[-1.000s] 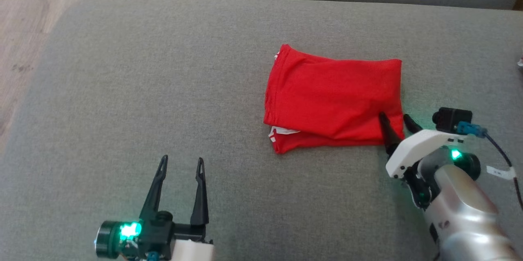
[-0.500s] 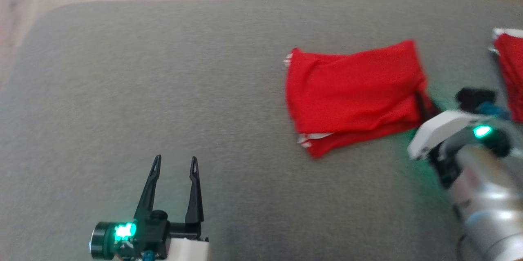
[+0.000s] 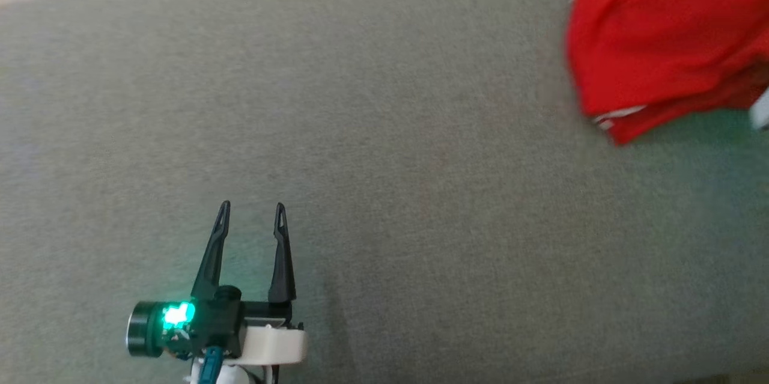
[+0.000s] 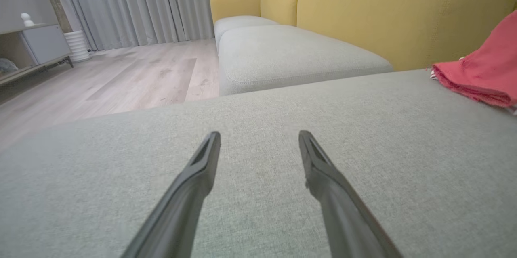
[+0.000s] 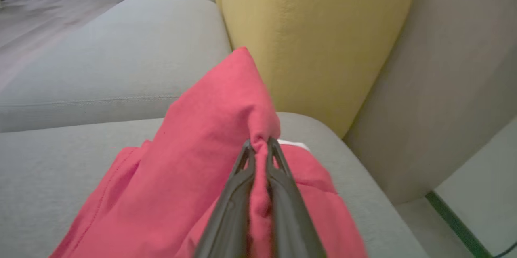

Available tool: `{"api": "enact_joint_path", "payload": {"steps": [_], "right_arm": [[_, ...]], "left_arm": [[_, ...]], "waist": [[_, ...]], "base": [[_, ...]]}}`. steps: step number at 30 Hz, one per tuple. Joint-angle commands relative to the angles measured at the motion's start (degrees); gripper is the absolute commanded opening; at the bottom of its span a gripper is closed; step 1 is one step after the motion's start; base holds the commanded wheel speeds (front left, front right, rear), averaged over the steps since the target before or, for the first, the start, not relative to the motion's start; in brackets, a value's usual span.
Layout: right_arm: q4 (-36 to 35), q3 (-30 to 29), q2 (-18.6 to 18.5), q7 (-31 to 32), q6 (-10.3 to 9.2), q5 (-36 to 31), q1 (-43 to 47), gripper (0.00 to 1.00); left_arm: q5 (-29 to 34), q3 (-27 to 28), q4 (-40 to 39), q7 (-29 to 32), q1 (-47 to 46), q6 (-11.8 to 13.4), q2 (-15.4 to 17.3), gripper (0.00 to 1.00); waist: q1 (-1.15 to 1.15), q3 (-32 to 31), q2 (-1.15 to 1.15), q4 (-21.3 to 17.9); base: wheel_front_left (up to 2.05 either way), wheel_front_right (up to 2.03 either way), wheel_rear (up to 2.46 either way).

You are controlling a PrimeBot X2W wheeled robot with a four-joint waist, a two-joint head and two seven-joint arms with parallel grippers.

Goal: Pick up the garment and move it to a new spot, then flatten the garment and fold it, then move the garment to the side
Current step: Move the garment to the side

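Red garment (image 5: 190,157) sits pinched in the right jaws — carry it level (left jaws gape wide) so folds hold.

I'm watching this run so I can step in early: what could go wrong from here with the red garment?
1. The right gripper pinches, with its fingers, only one small bunch of the folded red garment, so the layers may fall open as it moves.
2. The garment lies near the grey cushion's end; it might slide off.
3. The left gripper hangs open, far away, and cannot steady the cloth.
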Motion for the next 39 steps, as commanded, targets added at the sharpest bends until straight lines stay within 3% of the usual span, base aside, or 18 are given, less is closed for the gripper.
{"api": "enact_joint_path", "payload": {"steps": [1, 3, 4, 5, 6, 9, 13, 17, 20, 24, 26, 31, 35, 39], "right_arm": [[-1.52, 0.16, -1.51, -0.79, -0.04, -0.25, -1.24, 0.00], [-1.22, -0.99, -3.25, -0.97, -0.04, -0.50, -2.03, 0.00], [-0.90, -1.56, -4.04, -1.28, -0.04, -0.96, -2.36, 0.05], [-0.45, -2.21, -4.80, -1.78, -0.04, -1.64, -2.71, 0.44], [-0.15, -2.82, -5.27, -2.56, -0.04, -2.45, -3.02, 1.00], [0.12, -5.58, -4.14, -4.88, -0.04, -4.23, -2.98, 1.00], [-1.67, -8.15, 0.16, -5.80, -0.04, -7.46, 0.32, 1.00], [-9.86, -10.58, 6.11, -5.87, -0.04, -10.55, 7.30, 1.00], [-18.65, -9.18, 12.33, -5.88, -0.04, -11.00, 16.95, 1.00], [-24.21, -4.15, 16.44, -5.88, -0.04, -8.07, 26.39, 1.00], [-26.31, -0.74, 17.29, -5.89, -0.04, -7.15, 30.45, 1.00], [-31.31, 2.03, 18.06, -5.89, -0.04, -8.23, 37.33, 1.00], [-34.75, -1.01, 20.02, -5.89, -0.04, -9.76, 41.67, 1.00], [-36.37, -3.01, 21.30, -5.89, -0.04, -13.10, 45.07, 1.00]], "left_arm": [[0.36, 2.04, -1.74, -0.29, -0.93, 0.17, 0.04, 1.00], [0.75, 2.38, -1.81, -0.29, -1.08, -0.03, 0.43, 1.00], [0.91, 2.57, -1.89, -0.29, -1.21, -0.11, 0.65, 1.00], [1.06, 2.76, -1.98, -0.29, -1.41, -0.16, 0.86, 1.00], [1.19, 2.91, -2.08, -0.29, -1.64, -0.22, 1.01, 1.00], [0.12, 3.64, -3.17, -0.29, -2.25, -0.76, 0.90, 1.00], [-2.53, 4.39, -5.08, -0.29, -1.61, -3.03, 0.46, 1.00], [-4.58, 5.64, -5.96, -0.29, 0.28, -4.83, 0.07, 1.00], [-7.11, 5.15, -4.17, -0.29, 1.58, -9.27, -0.15, 1.00], [-8.12, 5.38, -1.65, -0.29, 2.20, -11.16, -0.25, 1.00], [-8.54, 5.39, -0.24, -0.29, 2.48, -10.66, -0.26, 1.00], [-9.57, 5.72, 3.52, -0.29, 2.29, -6.60, -0.28, 1.00], [-8.98, 6.09, 4.32, -0.29, 2.05, -4.24, -0.28, 1.00], [-8.90, 6.53, 4.14, -0.29, 2.53, -3.84, -0.28, 1.00]], "waist": [[-0.01, 1.39, 0.00, -1.20], [-0.01, 2.31, 0.00, -1.44], [-0.01, 2.72, 0.00, -1.50], [-0.01, 3.07, 0.00, -1.51], [-0.01, 3.30, 0.00, -1.49], [-0.01, 3.12, 0.00, -1.27], [-0.01, 0.89, 0.00, -0.98], [-0.01, -2.57, 0.00, -0.67], [-0.01, -6.34, 0.00, 0.27], [-0.01, -10.76, 0.00, 1.80], [-0.01, -13.10, 0.00, 2.72], [-0.01, -16.66, 0.00, 4.91], [-0.01, -18.44, 0.00, 6.16], [-0.01, -19.54, 0.00, 6.83]], "base": [[0.00, 0.00, 0.00], [0.00, 0.00, 0.00], [0.00, 0.00, 0.00], [0.00, 0.00, 0.00], [0.00, 0.00, 0.00], [0.00, 0.00, 0.00], [0.00, 0.00, 0.00], [0.00, 0.00, 0.00], [0.00, 0.00, 0.00], [0.00, 0.00, 0.00], [0.00, 0.00, 0.00], [0.00, 0.00, 0.00], [0.00, 0.00, 0.00], [0.00, 0.00, 0.00]]}}
